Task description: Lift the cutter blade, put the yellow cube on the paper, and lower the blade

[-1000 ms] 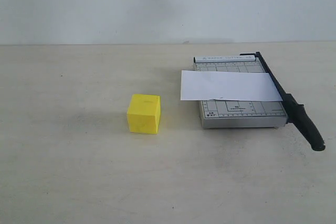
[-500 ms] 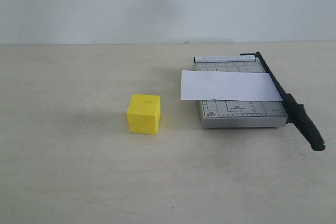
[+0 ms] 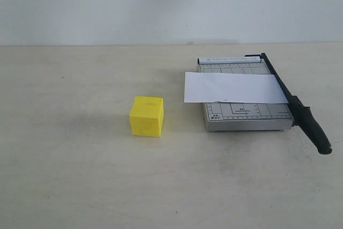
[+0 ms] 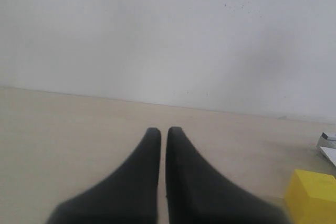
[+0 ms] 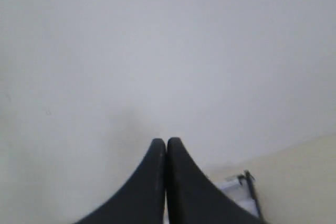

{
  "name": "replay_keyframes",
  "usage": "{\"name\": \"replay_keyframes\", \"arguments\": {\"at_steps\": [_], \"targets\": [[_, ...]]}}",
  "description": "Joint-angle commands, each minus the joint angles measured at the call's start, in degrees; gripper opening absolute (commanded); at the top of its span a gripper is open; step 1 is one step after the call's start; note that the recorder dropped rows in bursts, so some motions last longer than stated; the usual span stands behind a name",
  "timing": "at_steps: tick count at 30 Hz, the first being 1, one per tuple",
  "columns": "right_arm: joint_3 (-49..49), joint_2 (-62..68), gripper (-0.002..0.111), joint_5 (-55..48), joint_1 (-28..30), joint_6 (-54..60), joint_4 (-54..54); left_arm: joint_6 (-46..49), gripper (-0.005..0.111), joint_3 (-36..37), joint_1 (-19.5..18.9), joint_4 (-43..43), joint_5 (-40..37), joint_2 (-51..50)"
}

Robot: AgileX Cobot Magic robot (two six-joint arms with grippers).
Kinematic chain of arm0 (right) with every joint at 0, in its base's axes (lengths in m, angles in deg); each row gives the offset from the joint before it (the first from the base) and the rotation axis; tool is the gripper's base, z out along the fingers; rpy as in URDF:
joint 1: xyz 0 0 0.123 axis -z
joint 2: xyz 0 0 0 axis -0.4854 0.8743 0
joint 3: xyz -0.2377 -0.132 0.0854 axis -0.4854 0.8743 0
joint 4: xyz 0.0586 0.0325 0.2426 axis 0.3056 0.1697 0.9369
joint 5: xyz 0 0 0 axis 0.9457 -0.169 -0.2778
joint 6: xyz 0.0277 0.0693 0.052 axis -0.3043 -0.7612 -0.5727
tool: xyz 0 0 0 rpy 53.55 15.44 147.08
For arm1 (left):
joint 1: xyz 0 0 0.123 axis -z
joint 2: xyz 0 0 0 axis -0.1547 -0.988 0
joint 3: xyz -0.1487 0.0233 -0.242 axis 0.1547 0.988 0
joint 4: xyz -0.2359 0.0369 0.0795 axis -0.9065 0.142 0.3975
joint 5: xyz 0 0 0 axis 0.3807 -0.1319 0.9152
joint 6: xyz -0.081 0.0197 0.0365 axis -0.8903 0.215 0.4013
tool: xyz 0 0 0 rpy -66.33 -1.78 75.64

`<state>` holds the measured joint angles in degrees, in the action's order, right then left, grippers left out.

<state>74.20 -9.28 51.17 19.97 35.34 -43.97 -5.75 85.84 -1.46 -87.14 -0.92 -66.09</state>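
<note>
Tabletop (image 3: 69,175) pale beige, matte, faintly scuffed; plain white wall (image 3: 161,4) behind. Yellow cube (image 3: 146,116) sat on the bare table, bright matte faces, crisp edges, left of the trimmer and well apart from it. Grey base (image 3: 246,116) flat, rectangular, printed with a fine grid. Paper (image 3: 234,88) lay across the base, a smooth white sheet overhanging the base's left edge, its right end meeting the blade. Cutter blade (image 3: 278,81) lay down along the base's right edge, a thin black arm swelling into a thick rounded handle (image 3: 313,130) that jutted past the near corner. Nothing stood between cube and paper. Left gripper (image 4: 163,130) hung above the table, black tapered fingers drawn almost together, empty. Right gripper (image 5: 166,141) faced the wall, fingers pressed together, empty.
</note>
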Motion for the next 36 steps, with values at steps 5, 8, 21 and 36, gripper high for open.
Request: {"name": "replay_keyframes", "arguments": {"at_steps": [5, 8, 21, 36], "targets": [[0.0, -0.4, 0.0, 12.8, -0.1, -26.0, 0.2, -0.5, 0.004, -0.2, 0.0, -0.4, 0.8, 0.2], [0.0, -0.4, 0.0, 14.8, -0.1, -34.5, 0.2, -0.5, 0.004, -0.2, 0.0, -0.4, 0.8, 0.2], [-4.3, -0.4, 0.0, 9.3, -0.1, -35.8, -11.7, -0.5, 0.004, -0.2, 0.0, -0.4, 0.8, 0.2], [-30.8, 5.2, 0.005, -52.0, -0.1, -1.5, -16.7, -0.5, 0.004, -0.2, 0.0, -0.4, 0.8, 0.2]]}}
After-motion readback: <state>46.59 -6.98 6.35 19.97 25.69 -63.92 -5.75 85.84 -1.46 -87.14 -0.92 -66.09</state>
